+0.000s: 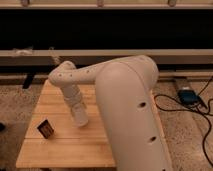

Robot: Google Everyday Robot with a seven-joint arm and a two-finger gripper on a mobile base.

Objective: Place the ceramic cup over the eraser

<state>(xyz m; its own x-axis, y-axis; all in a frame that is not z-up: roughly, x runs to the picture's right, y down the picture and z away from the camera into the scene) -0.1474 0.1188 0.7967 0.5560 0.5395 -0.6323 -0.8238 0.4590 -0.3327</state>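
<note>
**A:** Where is the hand?

**B:** At the end of the white arm (pixel 127 95), which bends in from the right of the view. The hand (pixel 76 108) hangs low over the middle of the wooden counter (pixel 60 150), pointing downward and tilted a little.

**A:** Does it hold anything?

**B:** A white cup (pixel 80 119) sits right at its tip, in line with the wrist, and seems to be carried there. How far the hand is open around it I cannot tell, because the wrist and cup blend together. Whether the cup's lower end touches the boards is also unclear.

**A:** And the eraser?

**B:** The eraser (pixel 46 128) is a small dark block lying on the counter, left of the cup and slightly nearer the camera. It is near the cup but apart from it, with only bare planks between them.

**A:** What else is around?

**B:** The arm's thick upper part covers the right side of the counter. Beyond it, on the speckled floor (pixel 192 142), lie dark cables (pixel 204 111) and a small dark box (pixel 187 96). A long pale ledge (pixel 150 56) runs along the dark wall behind.
</note>
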